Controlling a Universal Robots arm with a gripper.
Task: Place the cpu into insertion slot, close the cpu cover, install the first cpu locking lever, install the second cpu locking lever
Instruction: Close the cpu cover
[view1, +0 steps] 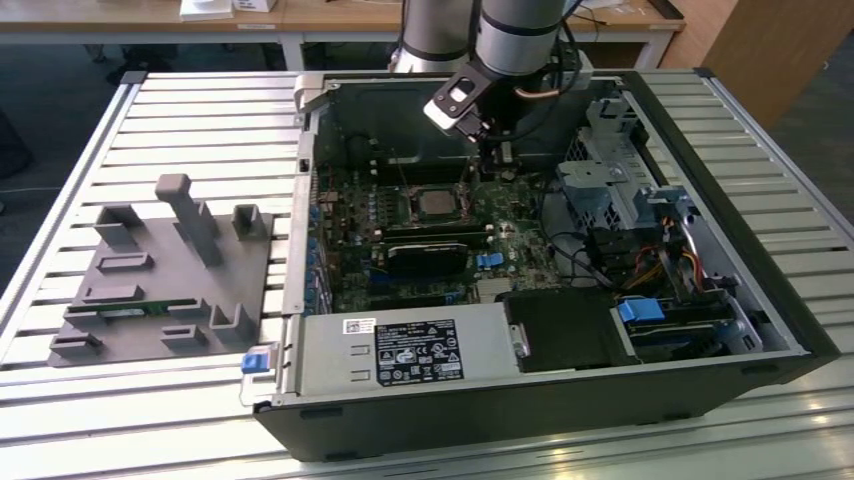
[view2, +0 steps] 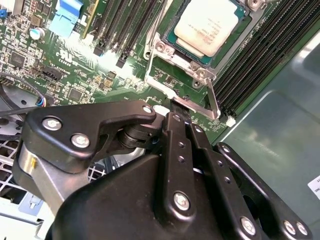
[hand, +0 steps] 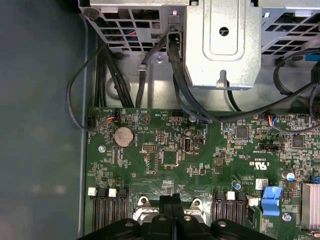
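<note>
Your chip sits in the socket, cover down over it | gripper pinched together, holding nothing, tip at a locking lever | you've levers left to do, latching unclear.

Single arm comes in from the far side of the exterior view, silver tube segments angled down, wrist bent so the tool points downward. Gripper low, black. In both wrist views the gripper has its fingers pressed together, just a thin seam between them. Black bolted link bars splay out either side behind the tips.
</note>
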